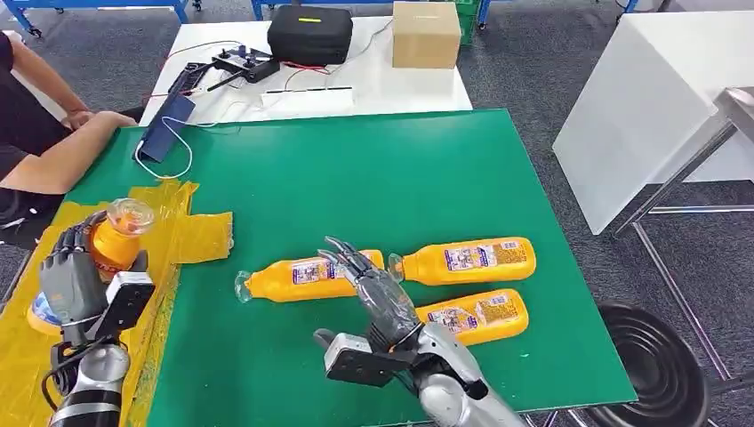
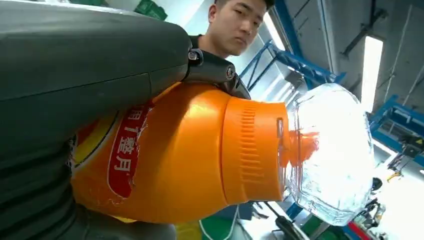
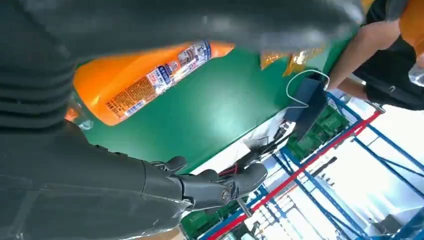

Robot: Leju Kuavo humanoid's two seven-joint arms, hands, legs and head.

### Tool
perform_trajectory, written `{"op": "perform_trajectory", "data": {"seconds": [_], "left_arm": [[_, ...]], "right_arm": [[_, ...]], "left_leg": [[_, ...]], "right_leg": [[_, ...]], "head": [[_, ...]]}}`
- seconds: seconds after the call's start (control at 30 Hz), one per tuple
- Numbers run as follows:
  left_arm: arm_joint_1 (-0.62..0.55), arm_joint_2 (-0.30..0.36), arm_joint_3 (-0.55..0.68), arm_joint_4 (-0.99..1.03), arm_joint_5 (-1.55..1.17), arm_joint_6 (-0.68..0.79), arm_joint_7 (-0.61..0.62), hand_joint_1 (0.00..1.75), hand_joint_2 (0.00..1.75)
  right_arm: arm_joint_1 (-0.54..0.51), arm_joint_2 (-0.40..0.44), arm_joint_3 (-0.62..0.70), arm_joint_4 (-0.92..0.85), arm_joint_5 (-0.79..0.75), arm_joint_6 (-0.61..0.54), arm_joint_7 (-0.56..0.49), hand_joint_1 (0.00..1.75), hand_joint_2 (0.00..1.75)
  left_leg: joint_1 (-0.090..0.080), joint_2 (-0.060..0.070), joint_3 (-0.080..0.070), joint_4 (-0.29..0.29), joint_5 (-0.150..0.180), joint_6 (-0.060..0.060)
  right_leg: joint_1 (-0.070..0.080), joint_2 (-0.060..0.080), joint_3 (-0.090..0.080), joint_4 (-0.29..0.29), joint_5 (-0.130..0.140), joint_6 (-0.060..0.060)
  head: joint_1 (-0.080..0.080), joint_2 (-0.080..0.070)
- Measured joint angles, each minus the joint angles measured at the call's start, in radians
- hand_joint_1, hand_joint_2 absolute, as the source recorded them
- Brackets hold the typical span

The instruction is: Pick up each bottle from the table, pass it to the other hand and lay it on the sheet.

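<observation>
The left robot hand (image 1: 71,280) is wrapped around an orange bottle (image 1: 114,245) and holds it up over the yellow sheet (image 1: 191,236) at the left side of the green bench (image 1: 373,169). The bottle's clear cap (image 1: 131,215) points up and away from the robot. In the left wrist view the thick grey thumb (image 2: 90,55) presses on the bottle's side, and the other fingers show along the bottle's upper side. The bottom of the held bottle sticks out to the left of the robot hand. The right robot hand (image 1: 373,285) holds nothing. Its fingers (image 1: 348,258) are spread apart and reach out over the middle of the bench. Three more orange bottles lie on their sides on the green bench. The left lying bottle (image 1: 298,277) is just under the right robot hand's fingertips, but I cannot tell if they touch it. The far lying bottle (image 1: 467,260) is just to the right of that hand. The near lying bottle (image 1: 480,316) is beside its wrist, and the wrist covers one end of it. A person's arm (image 1: 62,151) rests at the far left corner of the bench.
</observation>
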Motion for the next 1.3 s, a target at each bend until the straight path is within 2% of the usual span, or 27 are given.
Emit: {"op": "perform_trajectory", "data": {"seconds": [0.33, 0.47, 0.6, 0.7, 0.9, 1.3], "left_arm": [[-0.001, 0.005, 0.011, 0.023, -0.112, 0.001, 0.035, 1.75, 1.75], [-0.005, 0.024, -0.001, 0.075, -0.193, -0.005, 0.104, 1.75, 1.75], [-0.057, 0.057, -0.053, 0.215, -0.283, -0.046, 0.16, 1.75, 1.75], [-0.112, 0.071, -0.107, 0.332, -0.301, -0.101, 0.161, 1.75, 1.75], [-0.181, 0.108, -0.212, 0.45, -0.286, -0.236, 0.167, 1.75, 1.75], [-0.246, 0.145, -0.283, 0.539, -0.249, -0.335, 0.154, 1.75, 1.75]], "right_arm": [[-0.001, -0.012, 0.003, -0.005, -0.002, -0.002, 0.003, 0.0, 0.0], [-0.015, -0.016, 0.012, -0.003, -0.046, 0.03, 0.027, 0.0, 0.0], [-0.093, -0.013, 0.034, 0.046, -0.095, 0.106, 0.09, 0.0, 0.0], [-0.196, 0.004, 0.055, 0.125, -0.142, 0.191, 0.136, 0.0, 0.0], [-0.35, 0.047, 0.117, 0.236, -0.145, 0.241, 0.208, 0.0, 0.0], [-0.447, 0.096, 0.184, 0.365, -0.117, 0.241, 0.248, 0.0, 0.0]], "left_leg": [[0.0, 0.0, 0.0, 0.0, 0.0, 0.0], [0.0, 0.0, 0.0, 0.0, 0.0, 0.0], [0.0, 0.0, 0.0, 0.0, 0.001, 0.0], [0.0, 0.0, -0.001, 0.0, 0.003, 0.0], [0.0, -0.001, -0.001, 0.0, 0.003, 0.0], [0.0, -0.002, 0.0, 0.0, 0.006, -0.001]], "right_leg": [[0.0, 0.0, 0.0, 0.0, 0.0, 0.0], [0.0, 0.0, -0.001, 0.0, 0.0, 0.0], [0.0, 0.0, -0.001, 0.0, 0.0, 0.0], [0.0, 0.0, -0.001, 0.001, 0.003, -0.002], [0.0, -0.001, -0.001, 0.001, 0.004, -0.001], [0.0, -0.002, -0.001, 0.002, 0.004, -0.001]], "head": [[0.0, 0.0], [0.0, 0.0], [0.0, 0.0], [0.0, 0.0], [0.0, 0.0], [0.0, 0.0]]}}
